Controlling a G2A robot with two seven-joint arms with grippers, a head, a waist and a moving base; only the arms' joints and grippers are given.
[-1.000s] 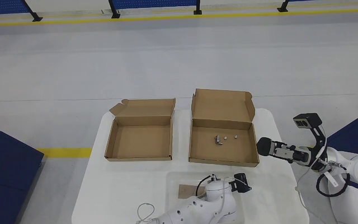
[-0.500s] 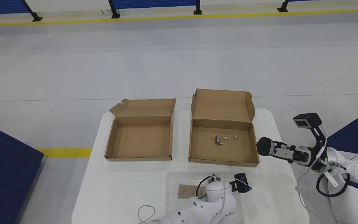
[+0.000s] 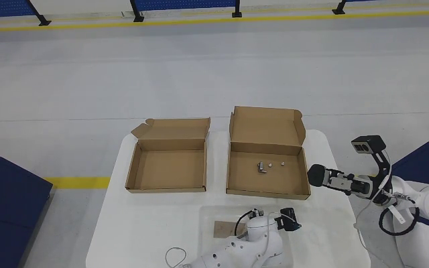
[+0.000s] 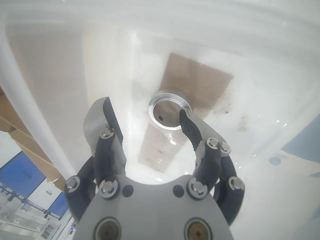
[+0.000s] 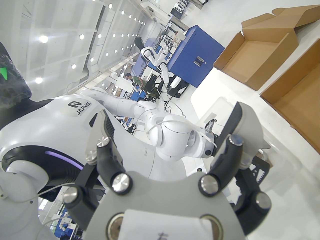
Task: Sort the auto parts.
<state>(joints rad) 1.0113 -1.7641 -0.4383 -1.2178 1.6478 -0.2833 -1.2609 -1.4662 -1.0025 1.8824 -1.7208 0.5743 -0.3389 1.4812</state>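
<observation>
The left jaws hang released inside the translucent bin [image 4: 37, 81] at the counter's [image 3: 154, 214] near edge, set either side of a metal ring [image 4: 170, 112] on the bin's floor. 1 jaw tip overlaps the ring's rim and the other stands clear of it, so I judge this a pickup being lined up, not yet a grasp. The ring sits at the edge of a brown patch [image 4: 200, 81].

Beyond the bin, 2 open cardboard boxes lie side by side. The right box [image 3: 268, 184] holds 3 small parts [image 3: 263, 166], likely ones already sorted. The left box [image 3: 166, 169] is probably for another kind.

The right arm [image 3: 348, 181] sits off the counter's right side, its jaws released and grasping nothing, probably to leave the bin free.

The left wrist view makes the ring and the jaw spacing plain, while from the top the left arm [image 3: 258, 242] covers that spot. The top view lays out both boxes and the 3 parts.
</observation>
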